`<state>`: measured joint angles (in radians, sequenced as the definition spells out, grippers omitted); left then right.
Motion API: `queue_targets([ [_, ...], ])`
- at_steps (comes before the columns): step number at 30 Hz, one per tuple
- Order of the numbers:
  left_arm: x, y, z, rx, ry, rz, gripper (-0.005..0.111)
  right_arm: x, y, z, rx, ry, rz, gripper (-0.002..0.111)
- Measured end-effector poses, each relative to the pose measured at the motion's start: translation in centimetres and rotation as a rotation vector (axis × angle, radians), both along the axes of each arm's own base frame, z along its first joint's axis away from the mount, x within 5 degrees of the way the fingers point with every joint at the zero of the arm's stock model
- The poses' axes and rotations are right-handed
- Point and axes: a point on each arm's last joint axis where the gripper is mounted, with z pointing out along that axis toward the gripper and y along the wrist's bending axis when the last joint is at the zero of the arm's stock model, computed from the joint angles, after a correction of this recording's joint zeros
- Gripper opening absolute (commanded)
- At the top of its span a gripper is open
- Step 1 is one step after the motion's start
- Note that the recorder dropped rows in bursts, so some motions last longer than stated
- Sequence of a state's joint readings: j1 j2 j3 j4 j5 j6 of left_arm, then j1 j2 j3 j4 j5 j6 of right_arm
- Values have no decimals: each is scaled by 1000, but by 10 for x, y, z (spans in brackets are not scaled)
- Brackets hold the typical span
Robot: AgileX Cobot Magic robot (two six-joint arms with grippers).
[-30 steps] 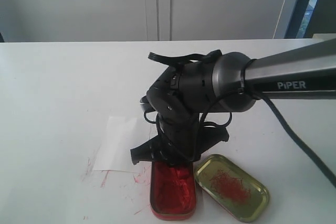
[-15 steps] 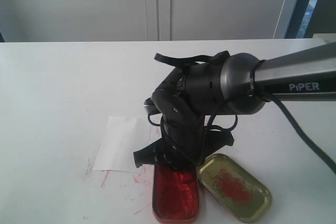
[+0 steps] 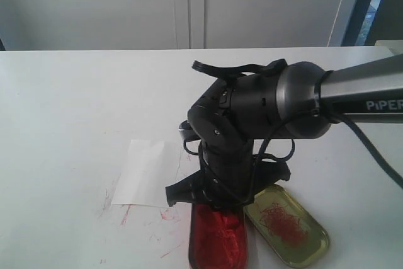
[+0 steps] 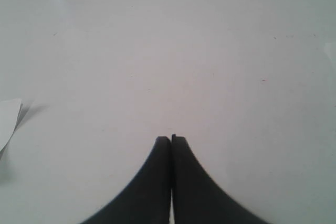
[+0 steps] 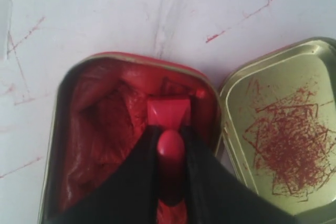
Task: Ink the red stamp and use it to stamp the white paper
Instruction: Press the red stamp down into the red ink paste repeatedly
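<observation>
My right gripper (image 5: 170,137) is shut on the red stamp (image 5: 169,114), holding its knob with the blocky base down in the red ink paste of the red oblong tin (image 5: 100,129). In the exterior view the right gripper (image 3: 217,203) stands over that tin (image 3: 217,240), which hides the stamp there. The white paper (image 3: 146,173) lies flat to the left of the tin. My left gripper (image 4: 171,141) is shut with nothing in it, over bare white table, and it is out of the exterior view.
The gold tin lid (image 3: 286,225) with red smears lies right beside the ink tin, also visible as the gold lid (image 5: 283,129). Red ink streaks (image 3: 129,212) mark the white table (image 3: 75,105) near the paper's lower edge. A loose paper corner (image 4: 8,121) shows by the left gripper.
The right arm and the two tins have shifted slightly right and down in the exterior view. The gripper stays over the ink tin.
</observation>
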<state>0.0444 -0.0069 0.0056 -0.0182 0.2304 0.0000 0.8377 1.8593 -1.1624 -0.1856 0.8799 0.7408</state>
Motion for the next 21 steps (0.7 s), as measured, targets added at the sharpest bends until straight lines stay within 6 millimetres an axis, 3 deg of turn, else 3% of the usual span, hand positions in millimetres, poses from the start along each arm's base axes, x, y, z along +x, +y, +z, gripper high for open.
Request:
queue_targets([
  [21, 0, 0, 0, 0, 0, 0, 0, 5, 3, 5, 51, -75, 31, 0],
])
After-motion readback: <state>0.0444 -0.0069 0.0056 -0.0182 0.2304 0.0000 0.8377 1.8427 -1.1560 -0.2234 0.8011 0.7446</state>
